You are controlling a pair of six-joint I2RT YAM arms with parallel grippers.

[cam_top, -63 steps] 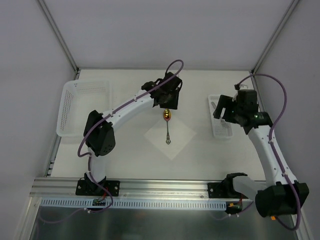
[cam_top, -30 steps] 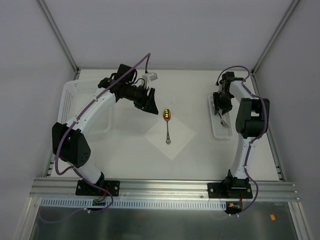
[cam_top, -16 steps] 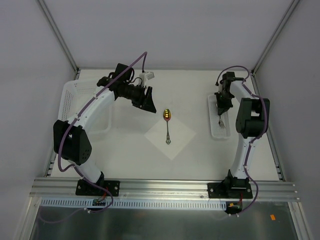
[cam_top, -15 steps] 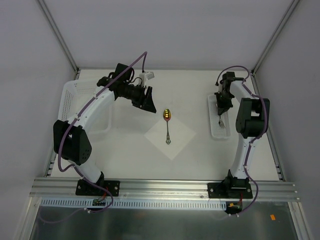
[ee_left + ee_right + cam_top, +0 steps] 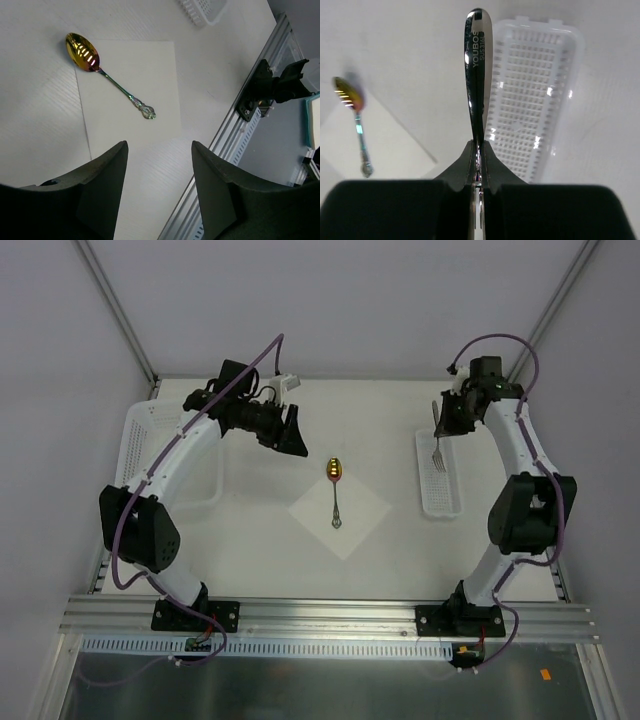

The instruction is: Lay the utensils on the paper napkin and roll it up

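The white paper napkin (image 5: 347, 516) lies as a diamond at mid-table. A spoon (image 5: 336, 492) with a gold bowl rests on it, its bowl over the napkin's far corner. In the left wrist view the spoon (image 5: 107, 75) and napkin (image 5: 131, 100) show beyond my left gripper (image 5: 159, 145), which is open, holds nothing, and hovers to the napkin's far left (image 5: 291, 434). My right gripper (image 5: 478, 148) is shut on the dark fork (image 5: 478, 70), whose handle sticks out past the fingertips. From above, the fork (image 5: 437, 451) hangs over the small basket, held by the right gripper (image 5: 444, 425).
A small white perforated basket (image 5: 441, 495) stands right of the napkin, seen below the fork in the right wrist view (image 5: 535, 100). A larger white basket (image 5: 150, 455) sits at the far left. The aluminium rail (image 5: 330, 618) runs along the near edge.
My right gripper closed on the fork in the small basket and lifted it above the basket. The left gripper drew back to the left, away from the spoon, and opened a little wider.
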